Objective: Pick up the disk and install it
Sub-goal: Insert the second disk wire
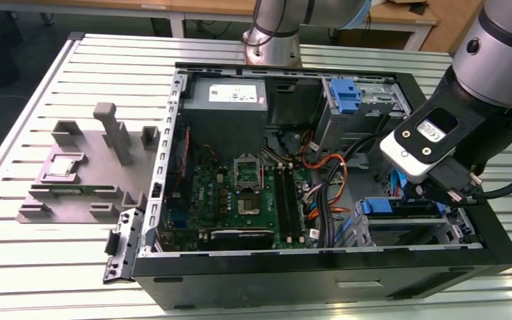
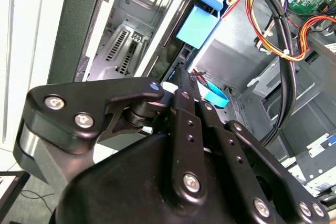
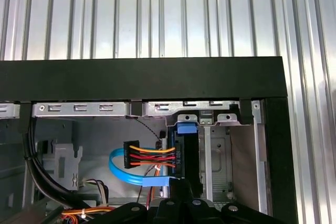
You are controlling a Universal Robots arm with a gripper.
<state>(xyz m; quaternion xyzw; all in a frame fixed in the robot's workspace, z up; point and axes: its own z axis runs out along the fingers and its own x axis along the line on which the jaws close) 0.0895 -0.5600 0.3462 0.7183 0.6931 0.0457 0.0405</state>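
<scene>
Gripper low inside computer case, beside disk

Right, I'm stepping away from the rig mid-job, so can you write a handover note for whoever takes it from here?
Gripper: low inside the open black computer case, at its drive bay; grip unclear.
Disk: the blue-framed flat hard drive stands edge-on in that bay, just ahead of the gripper, orange-yellow power cable beside it.
Done: disk is at the bay.
Left: confirm it is fully seated; unclear here.
</scene>
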